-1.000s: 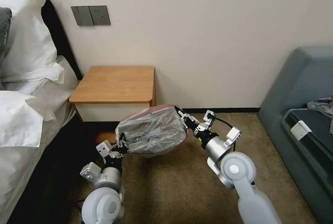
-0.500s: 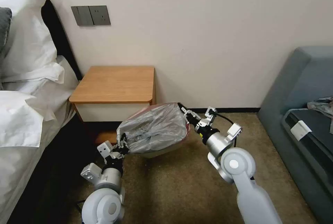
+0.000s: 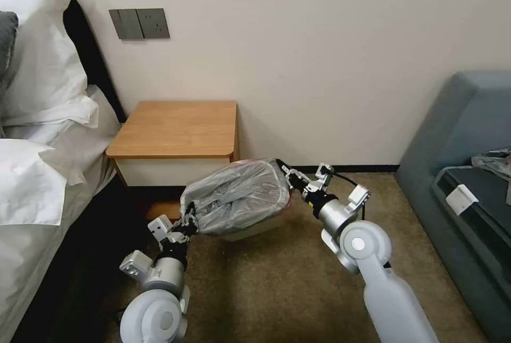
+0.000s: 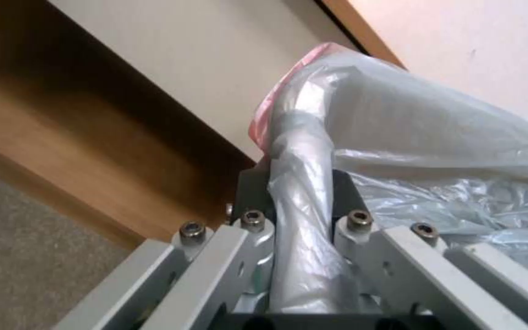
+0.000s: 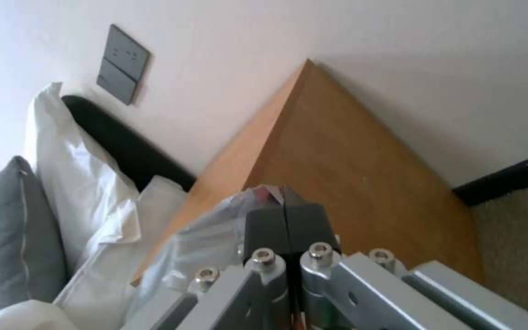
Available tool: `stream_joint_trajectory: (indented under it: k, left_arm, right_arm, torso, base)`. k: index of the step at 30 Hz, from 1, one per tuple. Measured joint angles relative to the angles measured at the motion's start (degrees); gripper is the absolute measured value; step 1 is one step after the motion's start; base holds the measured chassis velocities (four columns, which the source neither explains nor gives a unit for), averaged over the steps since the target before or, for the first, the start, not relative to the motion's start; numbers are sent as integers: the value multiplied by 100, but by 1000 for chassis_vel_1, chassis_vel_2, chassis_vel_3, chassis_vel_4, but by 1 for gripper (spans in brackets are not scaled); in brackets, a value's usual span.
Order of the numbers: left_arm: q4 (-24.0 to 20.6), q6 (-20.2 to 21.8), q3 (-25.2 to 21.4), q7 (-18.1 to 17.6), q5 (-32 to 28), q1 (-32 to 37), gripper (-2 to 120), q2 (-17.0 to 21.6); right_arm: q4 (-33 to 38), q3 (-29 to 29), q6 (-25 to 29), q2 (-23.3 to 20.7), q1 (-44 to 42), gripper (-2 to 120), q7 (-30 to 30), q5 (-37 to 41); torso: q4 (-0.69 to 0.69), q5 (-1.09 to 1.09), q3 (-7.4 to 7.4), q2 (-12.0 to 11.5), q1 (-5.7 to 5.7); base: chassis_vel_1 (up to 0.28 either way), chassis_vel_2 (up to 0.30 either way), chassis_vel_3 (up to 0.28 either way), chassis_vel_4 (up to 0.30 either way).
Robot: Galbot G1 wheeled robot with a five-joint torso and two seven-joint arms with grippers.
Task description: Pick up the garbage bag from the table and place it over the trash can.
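Stretching the garbage bag (image 3: 239,199) in front of the desk (image 3: 173,130), left gripper (image 3: 187,224) and right gripper (image 3: 285,174) each pinch its rim; thin, limp, slippery plastic, probably safest gripped there.

Both arms are silver-grey with round white joints; each claw has dark fingers (image 5: 285,224), hex screws, and a black cable.

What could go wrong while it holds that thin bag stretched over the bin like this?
The garbage bag is pulled taut between the left gripper and the right gripper, so the thin plastic might tear. The right gripper pinches only a small bit of the edge, which could slip free. The trash can is mostly hidden under the bag, so the rim may be hard to line up.
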Motion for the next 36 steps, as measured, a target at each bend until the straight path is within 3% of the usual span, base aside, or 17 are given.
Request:
stream_joint_trajectory:
  k: [5,36]
  left_arm:
    - [-48,78,-87,217,-177,58,6,15]
    - [-166,251,-344,253,-866,-13,6,48]
  right_arm:
    - [-203,-26,20,-1,87,0,-131,-159]
    - [-916,-44,415,-37,122,-2,-700,-990]
  torso:
    - [0,0,0,0,0]
    - [0,0,0,0,0]
  base:
    - [0,0,0,0]
    - [0,0,0,0]
